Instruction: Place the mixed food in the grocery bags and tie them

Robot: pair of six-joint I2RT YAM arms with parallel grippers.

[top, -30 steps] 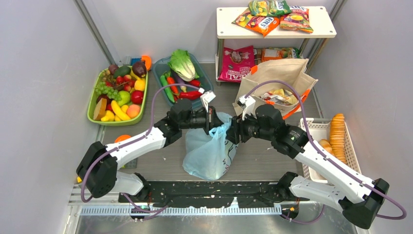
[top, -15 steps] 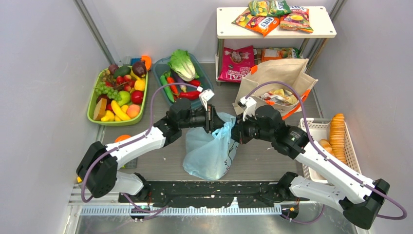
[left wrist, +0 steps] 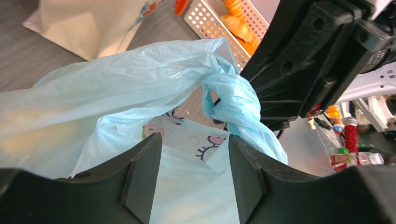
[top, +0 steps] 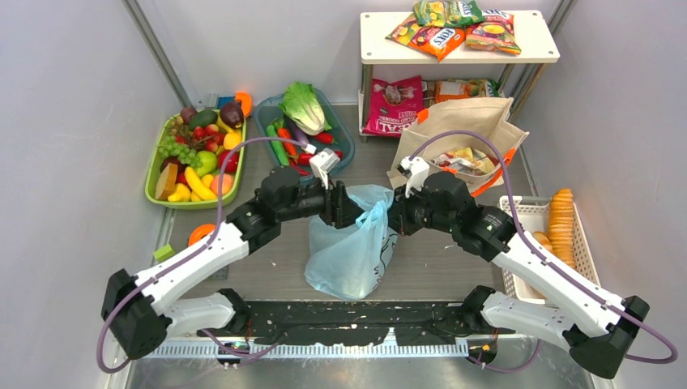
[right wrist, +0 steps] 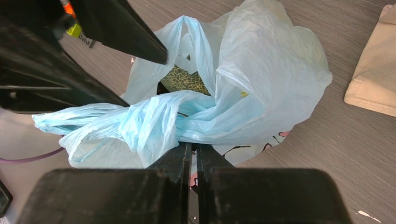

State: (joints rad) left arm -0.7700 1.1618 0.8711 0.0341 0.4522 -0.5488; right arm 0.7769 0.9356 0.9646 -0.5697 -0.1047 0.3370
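Pale walls [top: 65, 121] enclose a grey, perhaps wood-grain table [top: 433, 261] holding blue bag [top: 348, 251].

Three cameras, all meeting on the light-blue plastic bag [top: 348, 243].
The overhead one sits high at the near edge and looks down across the whole table [top: 429, 271]. The left wrist one is pressed close to the bag, facing sideways at the right arm [left wrist: 317, 56]. The right wrist one looks steeply down into the bag's mouth from close by.
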